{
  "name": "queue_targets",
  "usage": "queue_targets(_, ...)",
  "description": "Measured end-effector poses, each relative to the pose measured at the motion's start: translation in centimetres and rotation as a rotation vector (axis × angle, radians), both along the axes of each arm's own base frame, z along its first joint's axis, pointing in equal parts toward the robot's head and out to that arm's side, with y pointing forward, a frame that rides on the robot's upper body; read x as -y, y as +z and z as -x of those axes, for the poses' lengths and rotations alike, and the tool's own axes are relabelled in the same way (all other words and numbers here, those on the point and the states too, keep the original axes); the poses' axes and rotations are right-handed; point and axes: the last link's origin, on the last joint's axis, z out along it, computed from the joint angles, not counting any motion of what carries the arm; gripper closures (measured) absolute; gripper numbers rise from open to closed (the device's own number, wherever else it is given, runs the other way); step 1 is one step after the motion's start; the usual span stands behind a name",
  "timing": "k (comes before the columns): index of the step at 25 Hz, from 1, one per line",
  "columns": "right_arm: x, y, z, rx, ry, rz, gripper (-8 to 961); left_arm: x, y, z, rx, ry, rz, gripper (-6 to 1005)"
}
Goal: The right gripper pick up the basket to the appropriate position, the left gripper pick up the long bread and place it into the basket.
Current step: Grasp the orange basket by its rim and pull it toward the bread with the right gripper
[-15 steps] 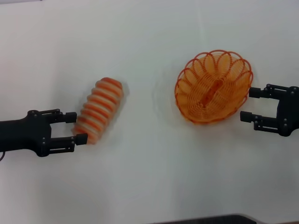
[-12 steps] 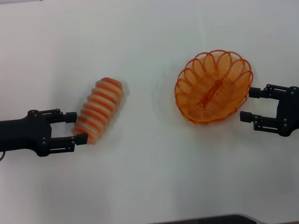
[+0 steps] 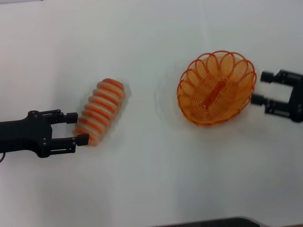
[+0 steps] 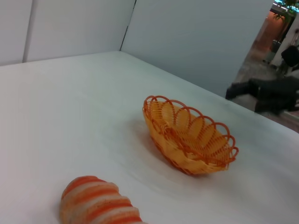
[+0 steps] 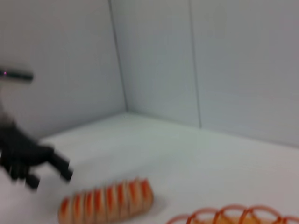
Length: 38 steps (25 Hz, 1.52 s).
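two open claws, a wire basket and a striped loaf on a white table

the white table (image 3: 151, 179) carries the oval orange wire basket (image 3: 216, 88) on the robot's right and the long orange-and-cream striped toy bread (image 3: 100, 111) on its left, well apart. the black left gripper (image 3: 78, 128) sits at the loaf's near end, fingers spread, gripping nothing. the black right gripper (image 3: 262, 88) hovers just beside the basket's outer rim, fingers wide apart, holding nothing.

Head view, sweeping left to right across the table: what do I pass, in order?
left gripper, open at the near end of the long bread → basket → right gripper, open just beside the basket's rim.
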Motion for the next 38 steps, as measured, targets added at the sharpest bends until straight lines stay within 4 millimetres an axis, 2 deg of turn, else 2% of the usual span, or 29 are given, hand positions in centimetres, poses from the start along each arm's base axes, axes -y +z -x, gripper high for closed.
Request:
queue_targets(4,-0.9,2.2,0.7,-0.118,-0.071,0.000,222,-0.1,0.0,-0.1,0.002,-0.001,-0.002,248)
queue_targets(7,-2.4,3.8,0.9,-0.166,-0.193,0.021,222,-0.2,0.1,-0.1,0.007,0.001,-0.011,247)
queue_targets(15,-6.3,6.7,1.8,-0.206,-0.412,0.090,225,-0.4,0.1,-0.3,0.018,0.003,-0.022,247)
queue_targets(19,-8.2,7.7,2.0,-0.168,-0.515,0.105,226,-0.5,0.1,-0.4,0.020,0.003,-0.022,247)
queue_targets(23,-10.2,8.0,2.1,-0.076,-0.616,0.142,227,-0.6,0.2,-0.4,0.025,0.006,-0.030,247)
queue_targets(28,-12.5,7.4,3.4,0.083,-0.631,0.186,231,-0.7,0.3,-0.5,0.031,0.009,-0.041,247)
queue_targets(38,-14.4,5.3,5.2,0.273,-0.609,0.253,259,-1.0,0.3,-0.8,0.034,-0.001,-0.045,248)
